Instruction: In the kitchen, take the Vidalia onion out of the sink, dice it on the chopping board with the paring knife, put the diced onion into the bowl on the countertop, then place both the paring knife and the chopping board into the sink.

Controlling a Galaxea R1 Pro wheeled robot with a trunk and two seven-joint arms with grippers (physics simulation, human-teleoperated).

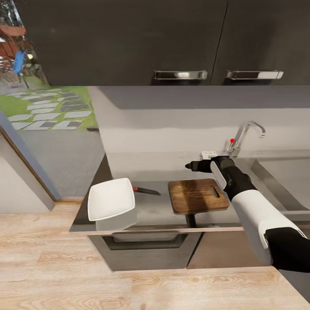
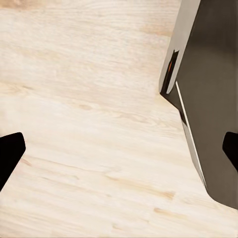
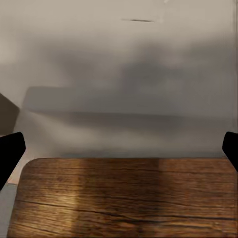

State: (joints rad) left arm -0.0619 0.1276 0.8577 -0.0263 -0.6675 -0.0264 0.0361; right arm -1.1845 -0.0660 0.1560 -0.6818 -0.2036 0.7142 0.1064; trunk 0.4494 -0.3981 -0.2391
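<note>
The brown chopping board [image 1: 197, 196] lies flat on the grey countertop [image 1: 155, 211], its slot handle toward the sink [image 1: 284, 176]. To its left are the paring knife [image 1: 146, 190] and, at the counter's left end, the white bowl [image 1: 111, 199]. My right gripper [image 1: 191, 165] hangs above the counter just behind the board. In the right wrist view the right gripper [image 3: 119, 148] is open, the board [image 3: 124, 198] under it. The left gripper [image 2: 119, 153] is open above the wooden floor beside a dark cabinet [image 2: 208, 99]. The onion is out of view.
The chrome tap [image 1: 245, 133] with a red knob stands behind the sink. Dark upper cabinets with chrome handles [image 1: 181, 74] hang overhead. A drawer front [image 1: 146, 241] sits under the counter. A glass door [image 1: 43, 107] onto a garden is at the left.
</note>
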